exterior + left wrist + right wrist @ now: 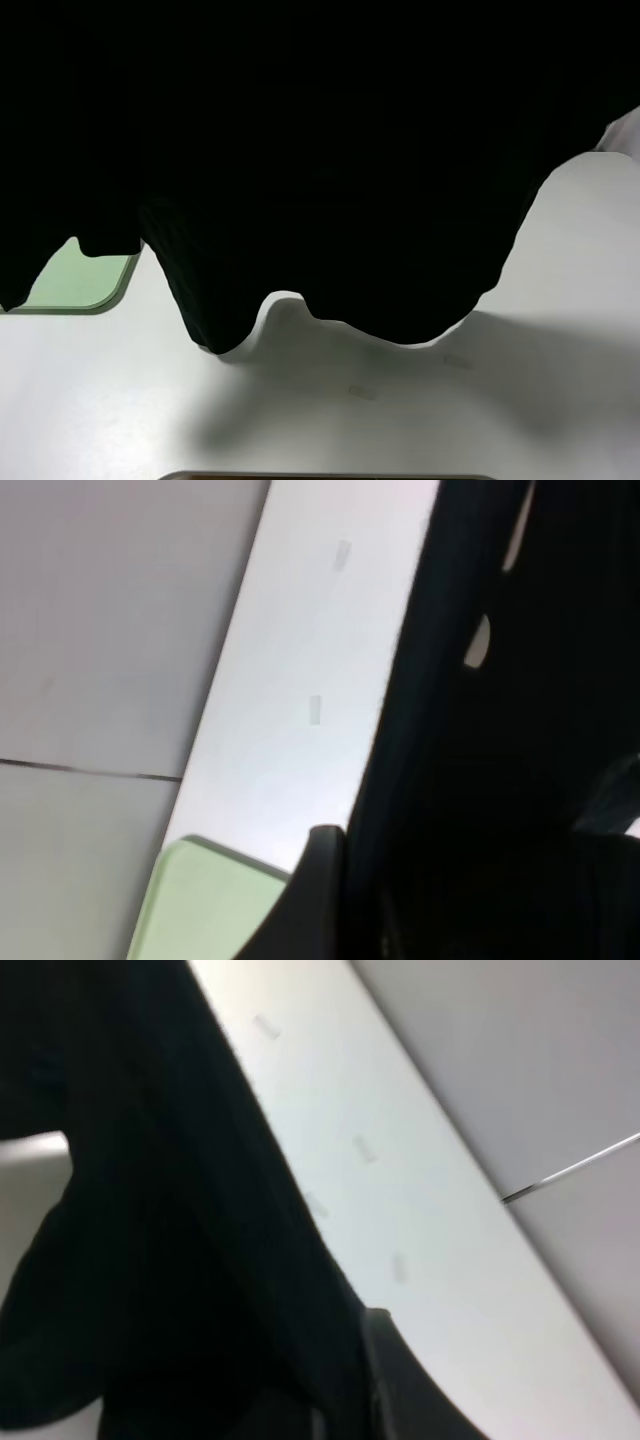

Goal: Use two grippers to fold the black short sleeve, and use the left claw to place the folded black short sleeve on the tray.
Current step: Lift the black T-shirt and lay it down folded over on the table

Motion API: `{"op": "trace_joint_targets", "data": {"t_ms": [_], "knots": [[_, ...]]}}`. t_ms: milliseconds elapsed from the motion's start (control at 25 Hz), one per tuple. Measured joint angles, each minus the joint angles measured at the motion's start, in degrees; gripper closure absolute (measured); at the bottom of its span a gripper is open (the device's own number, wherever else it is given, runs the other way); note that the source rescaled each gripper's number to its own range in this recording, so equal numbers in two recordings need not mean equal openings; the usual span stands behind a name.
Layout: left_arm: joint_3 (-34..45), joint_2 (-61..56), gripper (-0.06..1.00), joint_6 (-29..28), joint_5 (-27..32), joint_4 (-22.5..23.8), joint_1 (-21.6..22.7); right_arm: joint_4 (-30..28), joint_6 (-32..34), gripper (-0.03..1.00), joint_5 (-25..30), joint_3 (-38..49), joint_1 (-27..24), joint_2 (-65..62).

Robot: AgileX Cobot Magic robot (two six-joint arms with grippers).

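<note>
The black shirt hangs lifted in front of the high camera and fills the upper two thirds of that view from side to side. Its lower edge is ragged and wavy: two points dip lowest, one left of centre and one right of centre, and the edge climbs steeply on the right. The white table lies below it. The near strip and the right side are bare, and the cloth's soft shadow falls on the table apart from the hem. The left wrist view shows the table's straight edge and the grey floor beyond it. The green tray sits at the table's left side. One rounded corner and a low rim show under the cloth, and nothing rests on the part in view. The left claw is closed tight with black cloth packed against its visible finger. The right claw is closed the same way on the cloth. Small pale tape marks dot the table.
</note>
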Motion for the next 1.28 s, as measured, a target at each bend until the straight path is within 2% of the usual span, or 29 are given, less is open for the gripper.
{"op": "trace_joint_targets", "data": {"t_ms": [200, 400, 560, 720, 880, 1200, 1280], "knots": [[1.3, -0.1, 0.94, -0.1, 0.1, 0.3, 0.0, -1.0, 0.0, 0.97, -0.4, 2.7, 0.1, 0.3], [4.8, 3.7, 0.94, 0.7, -0.2, 3.7, -0.2, -7.3, 0.0, 0.97, -1.6, 2.7, 0.2, 4.8], [5.6, 9.5, 0.94, 0.7, -1.8, 8.2, -0.6, -12.7, 0.0, 0.97, -3.3, 2.8, 0.3, 10.6], [5.6, 15.3, 0.94, 0.7, -8.8, 15.3, -0.6, -16.3, 0.0, 0.97, -11.8, 2.8, -1.3, 15.9], [5.6, 20.8, 0.94, 0.7, -16.5, 19.8, 0.1, -17.7, 0.0, 0.97, -21.5, 2.8, -5.5, 20.8], [5.6, 30.7, 0.94, -1.4, -37.5, 22.2, 4.5, -18.9, -0.4, 0.97, -40.7, 3.1, -13.1, 29.5], [5.6, 33.0, 0.94, -2.5, -39.9, 22.2, 4.8, -19.3, -0.4, 0.97, -43.3, 3.2, -14.2, 31.4]]}}
